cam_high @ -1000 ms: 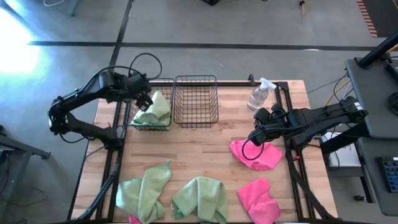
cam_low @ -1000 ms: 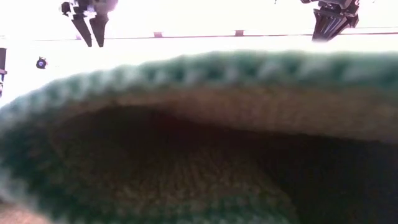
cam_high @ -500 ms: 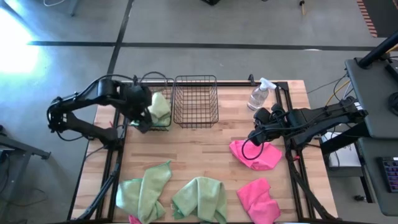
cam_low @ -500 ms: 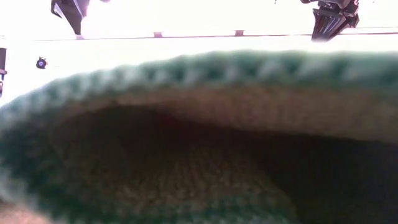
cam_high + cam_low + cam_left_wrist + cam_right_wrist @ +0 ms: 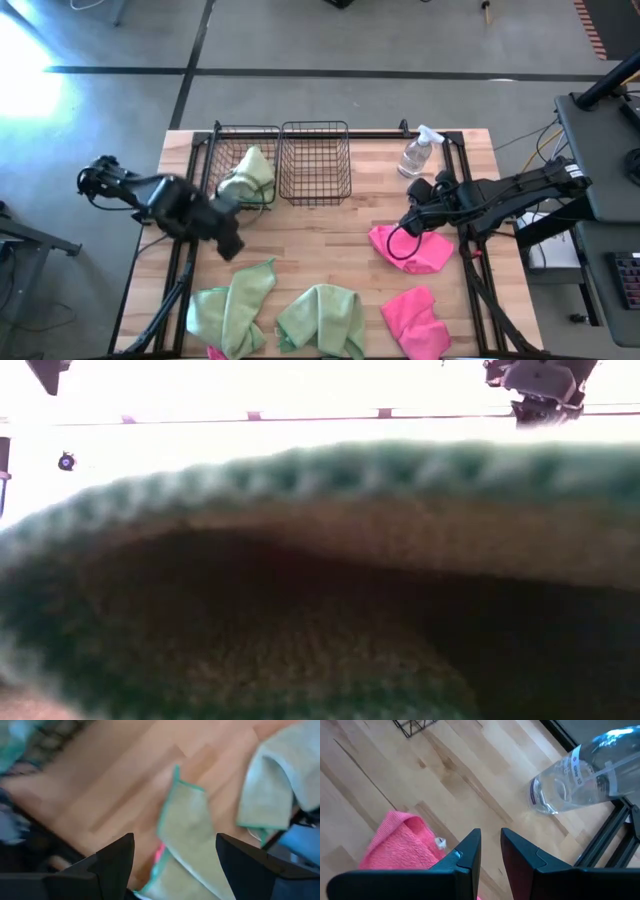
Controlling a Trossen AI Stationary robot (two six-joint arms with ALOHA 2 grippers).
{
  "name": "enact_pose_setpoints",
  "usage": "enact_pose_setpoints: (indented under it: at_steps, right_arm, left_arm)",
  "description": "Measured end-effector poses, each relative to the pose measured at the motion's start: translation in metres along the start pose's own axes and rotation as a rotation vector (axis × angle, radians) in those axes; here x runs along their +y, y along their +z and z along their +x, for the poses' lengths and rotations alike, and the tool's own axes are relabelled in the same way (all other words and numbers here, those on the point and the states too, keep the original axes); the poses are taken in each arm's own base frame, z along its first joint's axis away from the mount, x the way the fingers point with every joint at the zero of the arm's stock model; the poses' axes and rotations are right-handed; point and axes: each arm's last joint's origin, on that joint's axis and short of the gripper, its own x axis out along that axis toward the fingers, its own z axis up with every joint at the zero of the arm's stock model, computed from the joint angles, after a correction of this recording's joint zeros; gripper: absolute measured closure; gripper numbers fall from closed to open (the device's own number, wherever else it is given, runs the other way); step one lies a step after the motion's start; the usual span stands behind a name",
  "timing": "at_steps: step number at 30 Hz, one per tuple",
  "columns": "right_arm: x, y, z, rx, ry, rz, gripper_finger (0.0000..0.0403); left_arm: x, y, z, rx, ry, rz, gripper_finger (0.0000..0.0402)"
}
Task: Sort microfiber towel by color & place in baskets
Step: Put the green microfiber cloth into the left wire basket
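One green towel [image 5: 248, 177] sits in the left basket [image 5: 222, 160]; left gripper [image 5: 231, 247] hangs spread apart, right gripper [image 5: 410, 219] nearly together, empty, over a pink towel [image 5: 420, 250].

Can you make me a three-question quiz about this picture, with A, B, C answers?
1. Where is the towel that is already sorted?
A. left basket
B. right basket
C. on the floor

2. How many pink towels lie in full view on the table?
A. none
B. two
C. five

3. How is the left hand?
A. open, holding nothing
B. shut on a bottle
C. shut on a pink towel

Answers: 1 A, a green towel sits in the left basket. 2 B, one pink towel and another. 3 A, the left hand has fingers apart, nothing between.
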Motion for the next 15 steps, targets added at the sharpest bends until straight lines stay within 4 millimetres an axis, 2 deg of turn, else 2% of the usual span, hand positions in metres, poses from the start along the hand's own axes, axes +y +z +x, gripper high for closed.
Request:
enact_pose_setpoints:
  at_steps: [8,15]
  right_arm:
    - [0.002,-0.005,0.005,0.067,0.04,0.05,0.0335]
    - [0.005,-0.003,0.005,0.053,0.069,0.125,0.0335]
  left_arm:
    - [-0.021,-0.037,0.05,0.02,-0.13,0.065,0.0138]
    - [-0.01,-0.051,0.085,0.046,-0.059,0.056,0.0138]
